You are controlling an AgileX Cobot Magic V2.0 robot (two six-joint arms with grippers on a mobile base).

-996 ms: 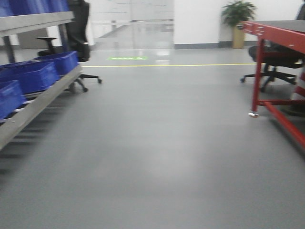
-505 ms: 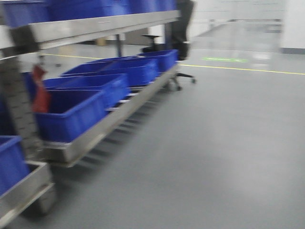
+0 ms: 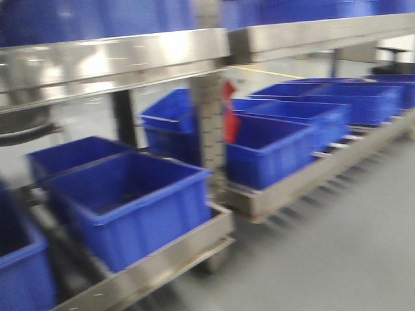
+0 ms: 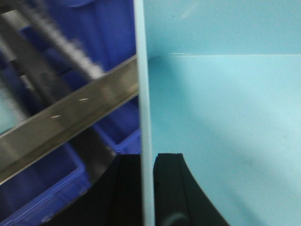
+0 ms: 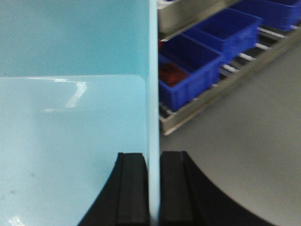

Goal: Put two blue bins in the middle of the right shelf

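Observation:
A pale blue bin fills the left wrist view, and my left gripper is shut on its thin side wall, one black finger inside. The same pale blue bin fills the right wrist view, where my right gripper is shut on the opposite wall. Neither gripper shows in the front view. There a steel shelf holds dark blue bins on its lower level, with more blue bins on the adjoining rack to the right.
A perforated steel upright stands between the two racks with a red tag beside it. Grey floor lies at the lower right. A bin holding red parts sits on the rack in the right wrist view.
The front view has swung left: the open floor and red table are gone, and the shelf with blue bins now stands close and fills the frame.

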